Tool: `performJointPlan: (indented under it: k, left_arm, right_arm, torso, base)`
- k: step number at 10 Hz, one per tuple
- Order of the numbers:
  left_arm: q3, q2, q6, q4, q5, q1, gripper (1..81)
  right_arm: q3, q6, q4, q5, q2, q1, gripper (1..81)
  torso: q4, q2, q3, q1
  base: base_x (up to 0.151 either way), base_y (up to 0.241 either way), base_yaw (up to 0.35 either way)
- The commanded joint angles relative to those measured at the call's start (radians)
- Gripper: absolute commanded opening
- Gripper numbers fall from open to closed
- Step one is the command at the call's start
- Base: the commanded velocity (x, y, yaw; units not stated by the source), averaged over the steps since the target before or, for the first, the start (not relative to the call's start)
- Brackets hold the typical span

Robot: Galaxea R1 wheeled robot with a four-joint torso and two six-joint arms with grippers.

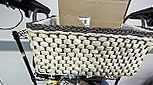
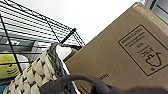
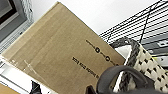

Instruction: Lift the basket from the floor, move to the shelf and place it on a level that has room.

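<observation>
The basket (image 1: 92, 53) is held up in front of the shelf (image 2: 30, 27), both arms at its ends, gripper states unclear.

A storage corner indoors: a black metal wire rack (image 2: 37, 22) against plain pale walls, a brown cardboard box (image 1: 92, 11) in a basket in front of it, packets and a yellow toy (image 2: 7, 66) on lower tiers.

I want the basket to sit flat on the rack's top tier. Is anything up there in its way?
Nothing that can be seen. A brown cardboard box stands inside the basket, rising above its grey rim, beside the shelf.
</observation>
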Motion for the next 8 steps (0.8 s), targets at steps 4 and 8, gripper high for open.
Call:
performJointPlan:
  k: [4,8]
  left_arm:
    - [-0.156,0.084,0.031,-0.004,-0.067,-0.178,1.0]
    - [-0.234,0.135,0.031,-0.003,-0.055,-0.196,1.0]
  right_arm:
    - [-0.162,-0.021,-0.011,0.029,0.104,0.173,1.0]
    - [-0.248,-0.032,-0.014,0.028,0.169,0.188,1.0]
  torso:
    - [0.000,0.000,0.000,0.000]
    - [0.000,0.000,0.000,0.000]
  base:
    - [0.000,0.000,0.000]
    - [0.000,0.000,0.000]
